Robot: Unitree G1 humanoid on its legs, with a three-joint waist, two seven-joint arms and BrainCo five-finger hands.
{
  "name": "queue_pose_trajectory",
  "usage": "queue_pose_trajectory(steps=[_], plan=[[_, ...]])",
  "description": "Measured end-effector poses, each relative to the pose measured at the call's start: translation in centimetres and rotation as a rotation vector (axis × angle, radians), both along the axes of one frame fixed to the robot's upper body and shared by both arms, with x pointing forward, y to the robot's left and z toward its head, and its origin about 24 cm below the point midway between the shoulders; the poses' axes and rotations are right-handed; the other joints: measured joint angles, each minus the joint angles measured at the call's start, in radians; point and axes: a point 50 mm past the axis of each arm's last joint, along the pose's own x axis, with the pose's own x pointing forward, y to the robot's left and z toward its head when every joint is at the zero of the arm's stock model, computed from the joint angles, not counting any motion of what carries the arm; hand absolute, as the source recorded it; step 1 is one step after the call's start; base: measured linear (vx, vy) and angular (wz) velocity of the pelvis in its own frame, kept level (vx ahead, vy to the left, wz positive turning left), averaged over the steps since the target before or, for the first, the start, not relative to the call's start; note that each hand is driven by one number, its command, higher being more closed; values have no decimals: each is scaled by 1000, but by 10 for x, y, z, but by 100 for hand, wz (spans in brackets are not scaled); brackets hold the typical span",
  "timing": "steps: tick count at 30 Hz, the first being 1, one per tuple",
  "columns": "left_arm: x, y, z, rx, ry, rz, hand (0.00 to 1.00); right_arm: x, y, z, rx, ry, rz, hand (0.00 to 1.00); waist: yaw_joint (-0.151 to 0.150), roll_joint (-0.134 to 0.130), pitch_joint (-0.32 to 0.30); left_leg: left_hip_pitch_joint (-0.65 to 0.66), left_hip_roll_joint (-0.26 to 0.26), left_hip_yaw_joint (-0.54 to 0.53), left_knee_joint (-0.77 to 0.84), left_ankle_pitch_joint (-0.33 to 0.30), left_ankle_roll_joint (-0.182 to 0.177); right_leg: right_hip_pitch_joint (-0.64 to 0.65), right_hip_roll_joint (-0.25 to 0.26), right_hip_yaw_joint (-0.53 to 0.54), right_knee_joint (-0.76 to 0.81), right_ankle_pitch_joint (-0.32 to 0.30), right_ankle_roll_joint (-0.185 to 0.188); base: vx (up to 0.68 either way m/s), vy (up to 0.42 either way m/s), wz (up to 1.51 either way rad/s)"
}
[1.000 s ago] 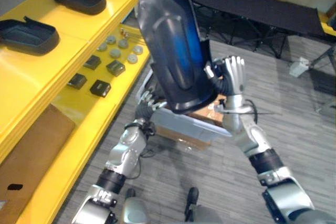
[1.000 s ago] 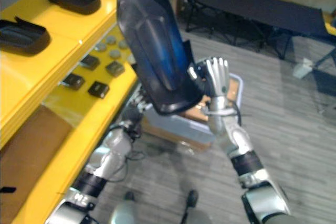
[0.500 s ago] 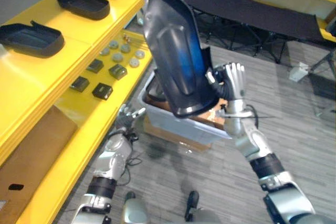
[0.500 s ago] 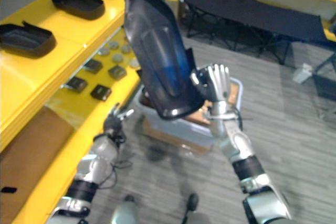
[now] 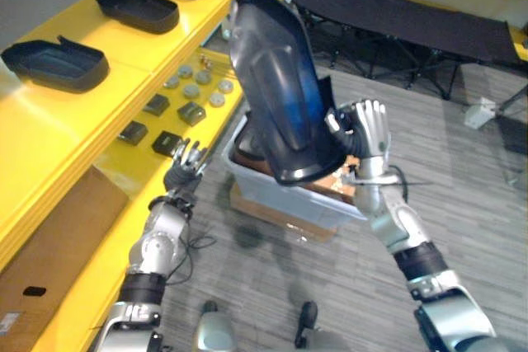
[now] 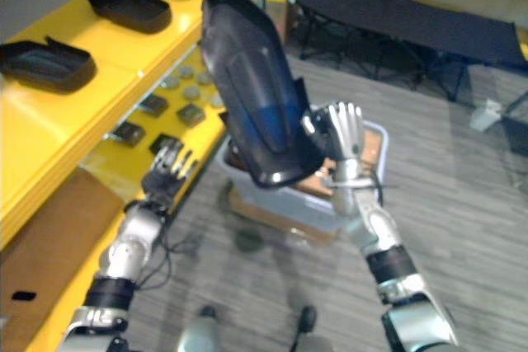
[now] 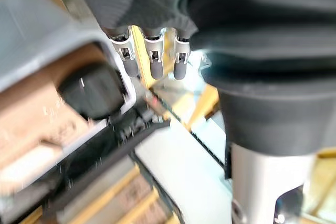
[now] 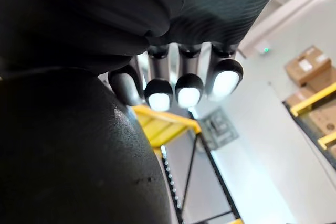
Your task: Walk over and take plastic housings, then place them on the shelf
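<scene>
My right hand (image 5: 367, 125) holds a large black plastic housing (image 5: 276, 80) upright, high over the floor, shut on its lower edge. The housing's dark surface (image 8: 68, 145) shows just below the right hand's fingers (image 8: 186, 90) in the right wrist view. Several more black housings (image 5: 58, 63) lie in a row on the top board of the yellow shelf (image 5: 107, 100) at the left. My left hand (image 5: 183, 169) hangs open with fingers spread, close to the front edge of the lower shelf board and holding nothing.
Small black blocks (image 5: 165, 142) and grey discs (image 5: 198, 88) lie on the lower shelf board, with a cardboard sheet (image 5: 49, 237) nearer me. A grey bin (image 5: 276, 195) on a cardboard box stands on the floor under the housing. A black cot (image 5: 396, 18) stands behind.
My left hand has moved from beside the bin toward the lower shelf's edge and spread its fingers. The right hand keeps the housing up, almost in the same place.
</scene>
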Motion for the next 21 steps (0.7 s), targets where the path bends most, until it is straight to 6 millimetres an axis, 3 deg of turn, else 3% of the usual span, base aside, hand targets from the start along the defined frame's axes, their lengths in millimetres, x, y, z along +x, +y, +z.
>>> queue_pose_trajectory(steps=[4,15,21], plan=[[-2,-13,5,-38,-47,-129,0,0,0,0,-3,1,0,100,2,10,-6,-9,-5,-3,0,1,2,-1,-3,-4,-10,4,4,-2,13,3],[-4,-30,2,41,-52,-208,0,3,8,7,-46,-3,40,100,3,14,-4,-11,-5,-3,0,1,2,-2,-3,-3,-10,4,4,0,0,0],[-7,-47,4,92,-72,-271,0,4,24,9,-90,8,101,100,4,26,4,-11,-5,-4,0,1,2,-3,-3,-4,-9,4,4,0,0,0]])
